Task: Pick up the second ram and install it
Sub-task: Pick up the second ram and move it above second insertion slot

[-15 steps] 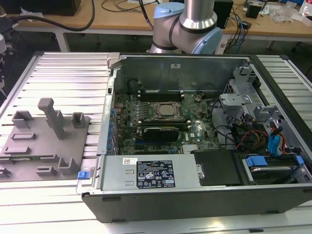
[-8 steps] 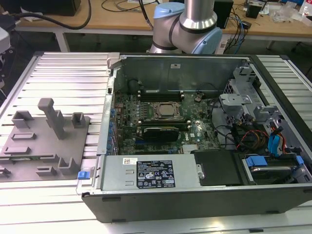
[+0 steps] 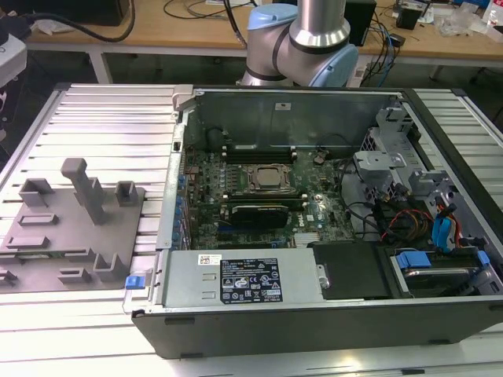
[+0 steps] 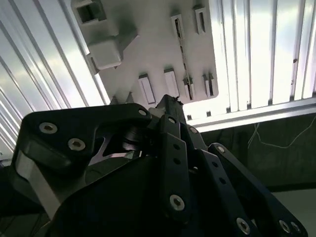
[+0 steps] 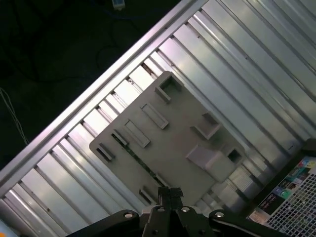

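Observation:
A thin dark stick, the second ram (image 5: 140, 160), stands on edge in a long slot of the grey fixture plate (image 5: 168, 128). In the second wrist view the same ram (image 4: 183, 57) runs across the plate (image 4: 148, 44). My gripper (image 5: 170, 191) hangs well above the plate, roughly over the ram's end, with its black fingertips pressed together and nothing between them. The second wrist view looks down along those fingers, and the gripper's tip (image 4: 170, 101) meets there too. In the exterior view the plate (image 3: 71, 228) lies on the ribbed table at the exterior view's left.
The open computer case (image 3: 181, 118) sits at the exterior view's right, with the silver CPU socket (image 3: 266, 179), black memory slots (image 3: 259, 149) and a grey power supply (image 3: 244, 279). The plate carries a tall post (image 3: 82, 188) and small blocks. The arm's base (image 3: 314, 31) stands behind the case.

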Motion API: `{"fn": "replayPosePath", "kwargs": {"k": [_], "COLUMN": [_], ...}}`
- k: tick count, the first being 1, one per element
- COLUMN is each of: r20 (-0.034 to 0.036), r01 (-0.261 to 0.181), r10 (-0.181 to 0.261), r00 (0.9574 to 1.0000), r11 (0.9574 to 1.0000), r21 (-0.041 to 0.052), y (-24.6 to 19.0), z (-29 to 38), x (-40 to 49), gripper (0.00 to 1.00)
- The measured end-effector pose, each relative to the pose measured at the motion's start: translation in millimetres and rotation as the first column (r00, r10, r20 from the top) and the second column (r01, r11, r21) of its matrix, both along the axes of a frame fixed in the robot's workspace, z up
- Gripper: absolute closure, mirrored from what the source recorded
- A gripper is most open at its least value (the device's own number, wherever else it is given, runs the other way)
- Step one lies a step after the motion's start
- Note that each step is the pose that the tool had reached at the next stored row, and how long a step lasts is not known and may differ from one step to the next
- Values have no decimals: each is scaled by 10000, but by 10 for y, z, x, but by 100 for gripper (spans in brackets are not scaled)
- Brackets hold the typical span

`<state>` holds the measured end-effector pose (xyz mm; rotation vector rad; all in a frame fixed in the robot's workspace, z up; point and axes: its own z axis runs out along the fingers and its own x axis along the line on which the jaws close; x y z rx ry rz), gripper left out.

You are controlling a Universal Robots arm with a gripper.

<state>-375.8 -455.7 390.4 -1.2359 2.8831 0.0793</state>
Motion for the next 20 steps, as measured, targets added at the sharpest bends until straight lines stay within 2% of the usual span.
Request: {"fn": "replayPosePath", "kwargs": {"k": [4,6,9,11,15,17,19,20], "r20": [-1,0,-1,0,-1,0,-1,0], "r01": [-641,-1184,-1584,-1949,-2705,-2913,-3183,-3267], "r10": [641,1184,1584,1949,2705,2913,3183,3267], "r00": [9979,9930,9874,9808,9627,9566,9480,9451], "r11": [9979,9930,9874,9808,9627,9566,9480,9451], "r21": [0,0,0,0,-1,0,0,1], "y": [0,0,0,0,0,0,0,0], "z": [0,0,0,0,1,0,0,0], "x": [0,0,0,0,0,0,0,0], "gripper": [89,89,89,89,89,89,89,89]}}
